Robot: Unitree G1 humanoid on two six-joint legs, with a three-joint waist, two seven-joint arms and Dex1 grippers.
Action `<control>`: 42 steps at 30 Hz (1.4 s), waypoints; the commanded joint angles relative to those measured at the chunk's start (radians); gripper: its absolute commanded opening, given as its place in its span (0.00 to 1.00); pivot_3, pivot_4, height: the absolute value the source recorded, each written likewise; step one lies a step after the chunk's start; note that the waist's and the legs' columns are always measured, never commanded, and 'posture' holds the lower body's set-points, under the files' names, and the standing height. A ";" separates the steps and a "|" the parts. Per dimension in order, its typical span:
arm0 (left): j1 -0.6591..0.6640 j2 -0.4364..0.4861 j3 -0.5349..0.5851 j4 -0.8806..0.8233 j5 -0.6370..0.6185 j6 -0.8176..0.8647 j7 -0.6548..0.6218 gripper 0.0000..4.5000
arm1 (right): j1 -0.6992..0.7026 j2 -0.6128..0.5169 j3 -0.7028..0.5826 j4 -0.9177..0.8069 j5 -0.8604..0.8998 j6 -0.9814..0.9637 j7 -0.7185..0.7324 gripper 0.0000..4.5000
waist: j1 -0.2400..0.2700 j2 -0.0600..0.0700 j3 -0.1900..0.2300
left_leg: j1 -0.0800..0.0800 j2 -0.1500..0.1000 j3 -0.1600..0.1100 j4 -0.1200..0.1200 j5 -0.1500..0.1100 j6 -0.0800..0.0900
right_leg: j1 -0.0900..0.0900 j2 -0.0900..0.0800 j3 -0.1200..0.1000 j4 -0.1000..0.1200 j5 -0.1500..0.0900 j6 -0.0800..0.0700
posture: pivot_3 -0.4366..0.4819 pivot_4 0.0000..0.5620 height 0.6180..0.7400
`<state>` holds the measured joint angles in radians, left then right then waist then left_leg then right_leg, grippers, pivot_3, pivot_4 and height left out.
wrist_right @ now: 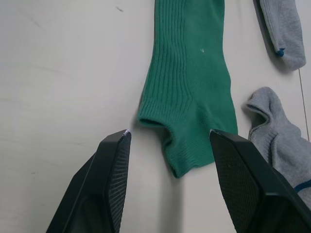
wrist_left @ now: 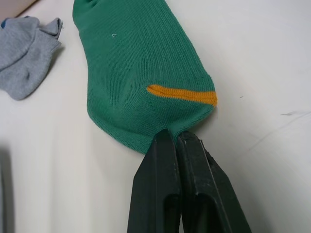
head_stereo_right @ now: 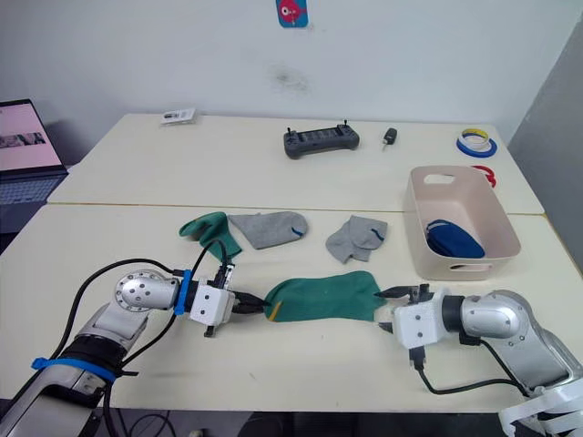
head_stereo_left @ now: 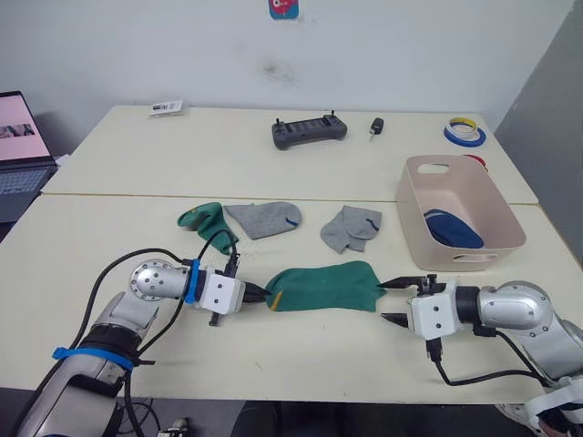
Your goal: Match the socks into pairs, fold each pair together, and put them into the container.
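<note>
Two cream tables, white wall

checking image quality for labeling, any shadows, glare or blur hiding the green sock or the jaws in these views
Left eye view: even light, the green sock is clear, only soft shadows under the left gripper and right gripper. Left wrist view: sharp, the knit and yellow stripe readable, jaws shut on the toe. Right wrist view: open jaws cast a faint shadow on the table, a grey sock is cut off at the edge.
</note>
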<state>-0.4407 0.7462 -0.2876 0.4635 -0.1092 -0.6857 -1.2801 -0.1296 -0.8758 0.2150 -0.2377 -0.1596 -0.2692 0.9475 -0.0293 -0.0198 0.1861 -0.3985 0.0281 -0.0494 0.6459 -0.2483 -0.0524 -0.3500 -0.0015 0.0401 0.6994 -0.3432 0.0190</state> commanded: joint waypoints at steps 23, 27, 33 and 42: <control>0.238 0.133 0.141 -0.549 -0.344 0.644 0.001 0.00 | -0.006 0.022 0.015 -0.134 0.275 0.140 0.097 0.01 | -0.002 0.000 0.000 | -0.001 0.002 -0.002 0.000 0.000 0.000 | 0.000 -0.001 0.002 0.000 0.000 0.000 | 0.48 0.27 1.00; 0.364 0.248 0.234 -0.757 -0.570 1.007 0.040 0.00 | 0.052 -0.106 -0.030 -0.384 0.613 0.567 0.163 0.01 | -0.001 0.000 0.000 | 0.000 0.002 -0.004 0.000 0.000 0.000 | 0.002 -0.001 0.001 -0.001 0.000 0.000 | 0.48 0.27 1.00; 0.496 0.349 0.350 -0.853 -0.821 1.395 0.098 0.00 | 0.032 -0.240 -0.078 -0.503 0.987 0.998 0.153 0.01 | -0.001 0.000 0.000 | 0.002 0.002 -0.006 -0.001 0.000 0.000 | 0.005 -0.002 -0.001 -0.002 0.000 0.000 | 0.48 0.27 1.00; 0.404 0.203 0.318 -0.742 -0.890 1.708 0.335 0.00 | -0.190 -0.051 0.022 -0.257 1.050 1.383 -0.054 0.01 | -0.001 0.000 0.000 | -0.001 0.001 -0.005 -0.001 0.000 0.000 | 0.000 -0.001 0.001 -0.002 0.000 0.000 | 0.48 0.27 1.00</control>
<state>-0.0129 0.9690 0.0303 -0.2980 -0.9997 0.9856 -0.9820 -0.2902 -0.9458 0.2277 -0.5243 0.9015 1.0756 0.9196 -0.0299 -0.0203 0.1863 -0.4002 0.0291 -0.0541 0.6453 -0.2486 -0.0520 -0.3502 -0.0028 0.0408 0.6978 -0.3437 0.0189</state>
